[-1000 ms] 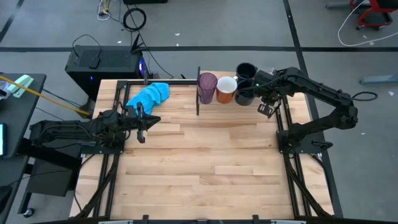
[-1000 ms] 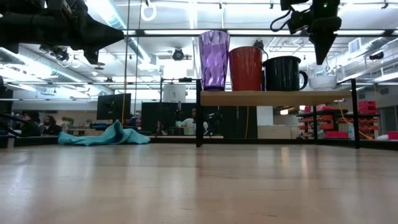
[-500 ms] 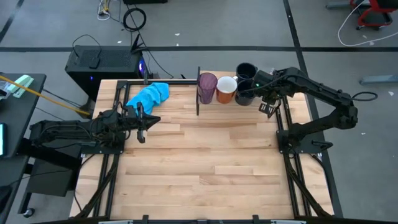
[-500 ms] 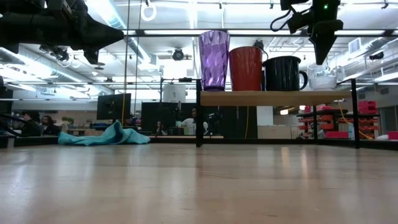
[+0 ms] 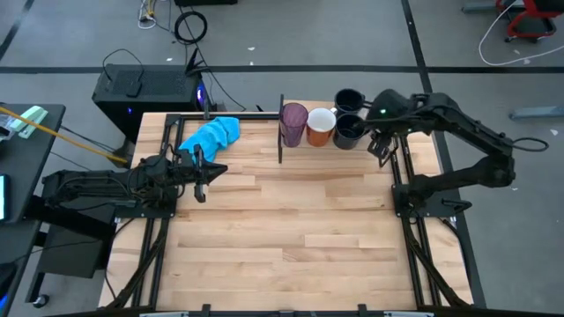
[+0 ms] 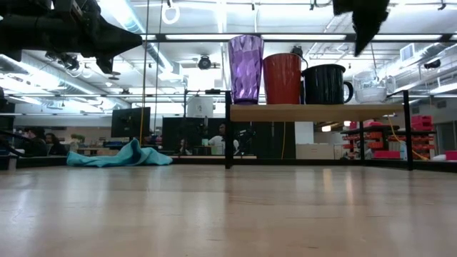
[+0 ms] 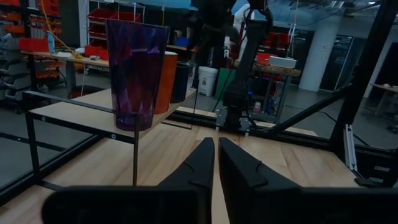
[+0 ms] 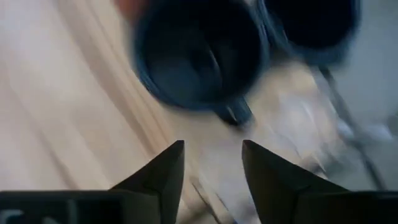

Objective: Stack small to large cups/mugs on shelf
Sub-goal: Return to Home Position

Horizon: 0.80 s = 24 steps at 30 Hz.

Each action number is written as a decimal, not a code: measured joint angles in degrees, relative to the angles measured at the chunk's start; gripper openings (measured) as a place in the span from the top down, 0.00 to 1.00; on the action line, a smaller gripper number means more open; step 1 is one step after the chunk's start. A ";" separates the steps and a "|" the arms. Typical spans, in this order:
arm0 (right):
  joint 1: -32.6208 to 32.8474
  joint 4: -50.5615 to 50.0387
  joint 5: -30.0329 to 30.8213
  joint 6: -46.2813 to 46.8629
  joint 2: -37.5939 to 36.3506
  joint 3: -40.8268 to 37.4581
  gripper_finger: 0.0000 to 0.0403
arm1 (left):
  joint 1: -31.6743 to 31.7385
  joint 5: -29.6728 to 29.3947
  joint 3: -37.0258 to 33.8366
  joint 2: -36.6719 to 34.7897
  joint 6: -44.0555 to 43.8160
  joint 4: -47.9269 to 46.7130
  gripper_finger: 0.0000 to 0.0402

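Note:
On the shelf (image 6: 314, 112) at the table's far edge stand, left to right, the purple tumbler (image 5: 293, 123), the orange mug (image 5: 320, 126) and a navy mug (image 5: 348, 132). The second navy mug (image 5: 349, 100) is behind the first. A small clear cup (image 6: 369, 89) stands on the shelf's right part. My right gripper (image 8: 212, 165) is open and empty. It hangs above the shelf, just right of the near navy mug's handle (image 8: 233, 112). My left gripper (image 7: 216, 168) is shut and empty, held over the table's left side (image 5: 201, 172).
A bright blue cloth (image 5: 211, 135) lies crumpled at the table's far left, left of the shelf. The shelf's thin black uprights (image 6: 228, 132) stand at its corners. The wide wooden tabletop (image 5: 282, 229) stretches in front of the shelf.
My right gripper has risen from just above the clear cup to well above the shelf, opening from nearly shut. The cups and the left arm have kept still.

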 joint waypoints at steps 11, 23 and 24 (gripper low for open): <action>2.04 35.29 -17.63 2.45 -20.76 -21.47 0.55 | 0.01 -0.01 0.00 -0.01 0.00 -0.01 0.90; 15.85 77.50 -13.34 7.12 -35.96 -53.74 0.61 | -0.01 0.00 0.00 -0.01 0.00 -0.02 0.92; 16.71 80.48 -13.29 6.57 -36.44 -55.77 0.62 | 0.00 -0.01 0.00 0.00 0.00 -0.02 0.93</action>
